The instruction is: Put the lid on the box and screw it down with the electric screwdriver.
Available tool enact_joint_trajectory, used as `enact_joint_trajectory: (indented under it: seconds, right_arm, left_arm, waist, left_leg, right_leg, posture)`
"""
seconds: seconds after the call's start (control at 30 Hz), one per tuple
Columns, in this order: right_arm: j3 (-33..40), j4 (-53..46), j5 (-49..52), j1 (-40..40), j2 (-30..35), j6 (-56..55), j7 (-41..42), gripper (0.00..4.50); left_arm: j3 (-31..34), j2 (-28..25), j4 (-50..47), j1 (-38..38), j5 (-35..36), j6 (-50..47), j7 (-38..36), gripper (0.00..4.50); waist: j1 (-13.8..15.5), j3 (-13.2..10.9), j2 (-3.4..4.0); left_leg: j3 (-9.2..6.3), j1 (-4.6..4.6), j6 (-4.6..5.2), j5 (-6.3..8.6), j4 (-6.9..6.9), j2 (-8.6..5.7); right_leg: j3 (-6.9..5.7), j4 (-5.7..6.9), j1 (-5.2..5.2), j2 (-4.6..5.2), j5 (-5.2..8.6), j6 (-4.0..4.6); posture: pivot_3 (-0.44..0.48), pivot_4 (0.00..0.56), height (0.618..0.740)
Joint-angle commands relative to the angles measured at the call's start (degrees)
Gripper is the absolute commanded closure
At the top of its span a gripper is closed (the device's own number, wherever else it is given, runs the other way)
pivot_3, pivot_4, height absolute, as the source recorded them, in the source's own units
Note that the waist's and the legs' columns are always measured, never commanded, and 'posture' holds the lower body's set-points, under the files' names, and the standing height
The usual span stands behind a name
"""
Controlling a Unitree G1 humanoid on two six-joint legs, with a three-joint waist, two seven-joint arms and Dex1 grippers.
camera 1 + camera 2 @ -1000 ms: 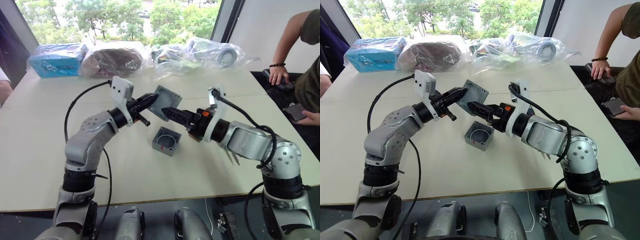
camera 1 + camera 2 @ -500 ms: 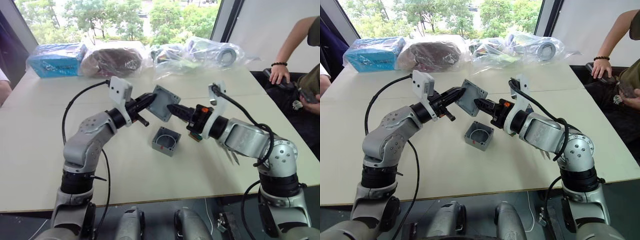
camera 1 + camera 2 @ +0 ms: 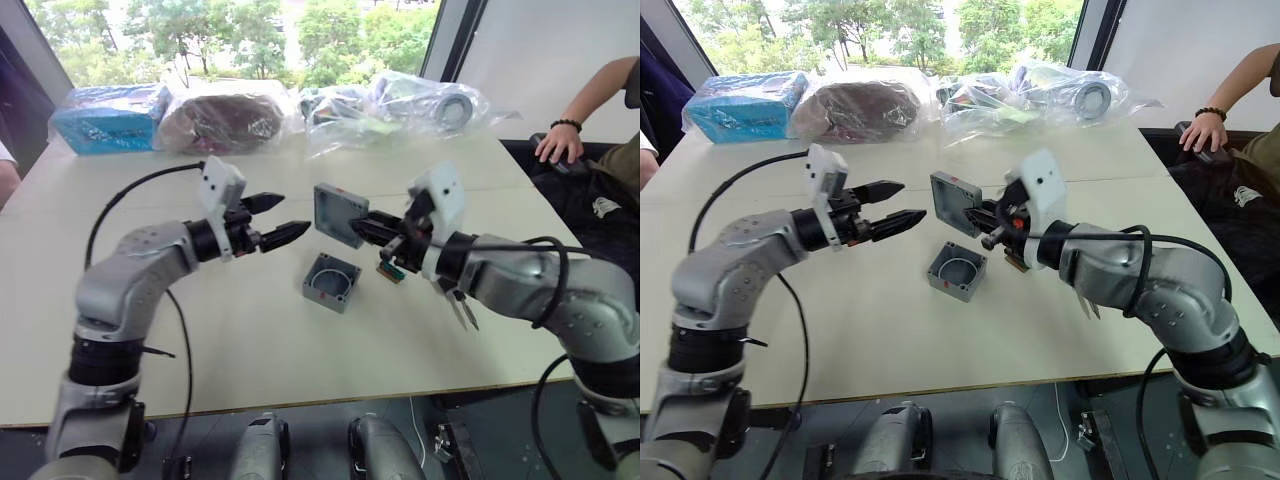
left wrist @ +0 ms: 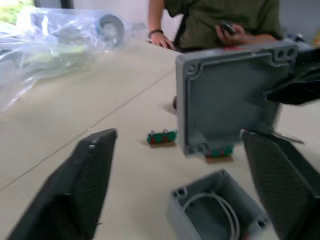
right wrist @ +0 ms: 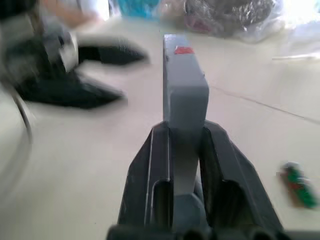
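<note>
A: Lid (image 3: 340, 214)?
B: Up off the bench (image 3: 250, 330), held on edge in the right hand (image 3: 372, 228), hollow inner face turned toward the left arm. Red mark on its upper edge in the right wrist view.

A: Right hand's grip?
B: Two black fingers (image 5: 152, 165) pinched on the lid's rim, one each side, touching the metal.

A: And the left hand (image 3: 272, 218)?
B: Spread wide, gripping nothing. Just beside the lid, apart from it, fingertips (image 4: 95, 165) pointed at the hollow face.

A: Box (image 3: 332, 282)?
B: Resting on the bench, open side up, below and between the two hands. Pale loop of wire lying inside, small red mark on the near rim. Uncovered as yet.

A: Anything close to the box?
B: Two small green-and-red blocks (image 4: 162, 137) on the bench just beyond it, one partly behind the held lid in the left wrist view.

A: Farther back?
B: Row of clear plastic bags (image 3: 400, 105) along the far edge by the window, plus a blue wrapped package (image 3: 112, 118) at the far left. Person at the right side of the bench, a hand (image 3: 556, 148) with a dark bead bracelet resting near the corner.
</note>
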State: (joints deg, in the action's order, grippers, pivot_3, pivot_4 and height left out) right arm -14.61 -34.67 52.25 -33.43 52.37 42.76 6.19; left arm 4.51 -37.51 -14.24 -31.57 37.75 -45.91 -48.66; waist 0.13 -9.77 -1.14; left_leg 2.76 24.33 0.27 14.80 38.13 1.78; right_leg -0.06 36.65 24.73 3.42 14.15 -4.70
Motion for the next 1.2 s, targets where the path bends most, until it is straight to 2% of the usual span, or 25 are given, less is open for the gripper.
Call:
enact_joint_trajectory:
  seconds: [0.03, 0.13, 0.2, 0.33, 0.4, 0.73, 1.2]
  right_arm:
    - [-6.38, 0.43, -26.41, 0.39, 3.28, -18.48, 10.64, 4.31]
    - [-10.07, 6.17, -44.76, 1.15, 3.76, -34.44, 13.21, 4.31]
    - [-11.74, 10.41, -56.49, 1.76, 3.70, -45.05, 12.41, 4.31]
    - [-12.98, 15.67, -76.98, 4.32, 3.30, -58.96, 6.25, 4.31]
    - [-12.44, 17.07, -83.14, 6.42, 1.98, -62.37, 3.81, 4.31]
    - [-9.06, 19.15, -95.26, 12.45, -3.77, -68.63, 0.96, 4.31]
    - [-6.85, 26.95, -100.70, 11.14, -8.17, -73.06, 0.30, 4.31]
  left_arm:
    - [1.33, -5.38, 2.72, -1.90, 2.79, -0.72, -9.18, 0.03]
    - [-1.65, -11.48, 5.22, -1.23, -0.18, 3.84, -18.84, 0.03]
    - [-3.38, -13.59, 7.70, -1.67, -3.03, 8.03, -22.62, 0.03]
    - [-4.92, -14.76, 12.08, -4.00, -5.73, 12.04, -26.79, 0.03]
    - [-5.49, -14.96, 13.84, -4.98, -6.79, 13.23, -28.24, 0.03]
    - [-6.15, -14.56, 14.13, -4.43, -8.94, 14.79, -30.73, 0.03]
    - [-5.15, -15.39, 10.97, -2.71, -8.29, 12.79, -31.22, 0.03]
  waist:
    - [-0.05, -0.01, -0.01]
    - [-0.63, -0.01, -0.02]
    - [-0.73, -0.03, 0.00]
    - [-0.68, -0.04, -0.01]
    - [-0.72, -0.04, -0.02]
    - [-0.87, -0.04, -0.02]
    - [-0.86, -0.04, -0.02]
  left_leg:
    - [0.02, 0.00, 0.00, 0.00, 0.00, 0.01]
    - [0.05, 0.05, 0.00, 0.00, 0.00, 0.02]
    - [0.13, 0.07, -0.01, 0.00, -0.02, 0.00]
    - [0.25, 0.12, -0.01, -0.01, -0.03, -0.02]
    - [0.32, 0.14, -0.02, -0.01, -0.02, -0.05]
    - [0.39, 0.12, -0.04, -0.02, -0.01, -0.01]
    - [0.34, 0.09, -0.04, -0.02, 0.03, -0.01]
  right_leg:
    - [0.00, -0.03, -0.01, 0.00, 0.00, 0.00]
    - [0.00, -0.18, -0.01, -0.03, 0.01, 0.02]
    - [0.01, -0.34, -0.04, -0.01, 0.00, 0.02]
    - [0.02, -0.40, -0.04, 0.12, -0.01, 0.01]
    - [0.02, -0.40, -0.04, 0.12, -0.01, 0.00]
    - [0.03, -0.34, -0.03, 0.02, -0.01, -0.01]
    - [0.03, -0.28, -0.08, 0.01, -0.03, -0.04]
  posture:
    - [0.000, 0.150, 0.740]
    - [0.000, 0.150, 0.740]
    - [0.000, 0.150, 0.740]
    - [0.000, 0.150, 0.740]
    - [0.000, 0.150, 0.740]
    - [0.000, 0.150, 0.740]
    - [0.000, 0.150, 0.740]
